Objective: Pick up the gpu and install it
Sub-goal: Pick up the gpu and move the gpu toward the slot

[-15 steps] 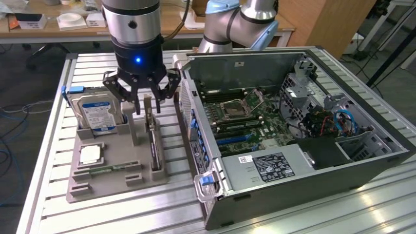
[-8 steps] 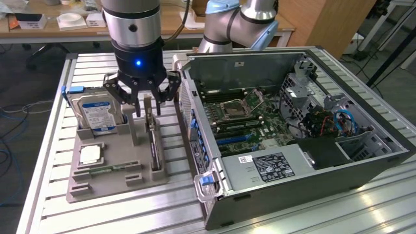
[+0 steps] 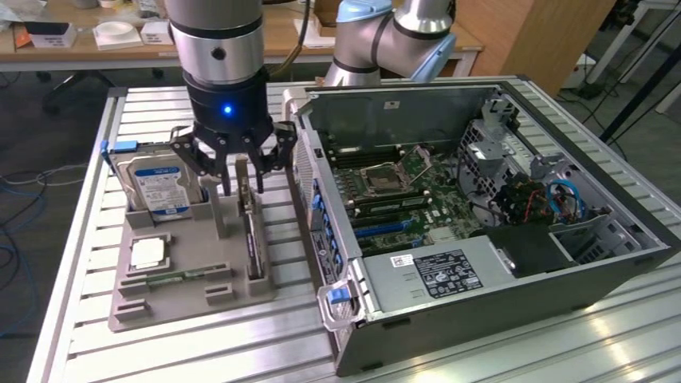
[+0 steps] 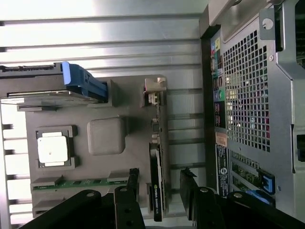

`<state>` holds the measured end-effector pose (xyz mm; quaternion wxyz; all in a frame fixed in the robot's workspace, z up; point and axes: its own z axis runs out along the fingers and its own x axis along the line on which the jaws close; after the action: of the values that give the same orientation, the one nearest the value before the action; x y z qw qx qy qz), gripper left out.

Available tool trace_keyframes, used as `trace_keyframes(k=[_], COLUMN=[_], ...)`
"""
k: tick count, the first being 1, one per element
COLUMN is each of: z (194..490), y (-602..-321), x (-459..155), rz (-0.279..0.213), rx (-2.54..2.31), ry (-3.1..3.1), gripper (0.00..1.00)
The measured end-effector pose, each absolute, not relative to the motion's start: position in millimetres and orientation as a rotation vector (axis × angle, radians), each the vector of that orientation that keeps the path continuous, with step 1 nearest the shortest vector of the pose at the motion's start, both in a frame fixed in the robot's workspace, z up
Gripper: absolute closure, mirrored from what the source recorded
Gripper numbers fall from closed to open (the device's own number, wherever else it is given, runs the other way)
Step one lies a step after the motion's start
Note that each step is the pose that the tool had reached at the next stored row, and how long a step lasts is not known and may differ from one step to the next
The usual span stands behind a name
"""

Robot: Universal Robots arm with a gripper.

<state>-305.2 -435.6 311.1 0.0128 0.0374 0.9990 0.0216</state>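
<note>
A Universal Robots arm poises its hand [image 3: 239,177] over the gpu [image 3: 249,231], fingers spread wide, one on either side of the card's upper edge and pinching nothing. The dark circuit card stands on its long edge in a slot of a grey parts tray [image 3: 181,299], along the tray side nearest the open computer case [image 3: 511,291], which lies on the slatted aluminium bench [image 3: 139,112] with its motherboard [image 3: 426,199] exposed. In the tray's other pockets sit a hard drive with a blue-and-white label [image 3: 159,187], a square processor chip [image 3: 149,254] and a narrow green memory stick [image 3: 175,278]. The pickup appears to be the step in hand; the card is not yet lifted, and from these angles it is hard to say whether either fingertip already touches it. A clean grasp calls for the fingers to be centred across the thin board and to press together squarely, so the card comes straight up out of its slot without tilting.
</note>
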Motion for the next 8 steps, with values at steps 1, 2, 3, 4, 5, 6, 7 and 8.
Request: trace_keyframes(k=[1, 2, 3, 4, 5, 6, 7, 8], z=[310.4, 309.8, 309.1, 308.4, 307.7, 307.1, 306.4, 305.8], y=[-436.1, -436.5, -436.9, -437.3, -437.8, -438.3, -438.8, -439.3], x=[-305.2, -305.2, -305.2, -305.2, -305.2, -305.2, -305.2, -305.2], rz=[0.067, 0.067, 0.067, 0.067, 0.067, 0.067, 0.068, 0.068], rx=[0.116, 0.117, 0.116, 0.117, 0.117, 0.116, 0.116, 0.116], ry=[3.113, 3.113, 3.113, 3.113, 3.113, 3.113, 3.113, 3.113], gripper=[0.53, 0.53, 0.53, 0.53, 0.53, 0.53, 0.53, 0.53])
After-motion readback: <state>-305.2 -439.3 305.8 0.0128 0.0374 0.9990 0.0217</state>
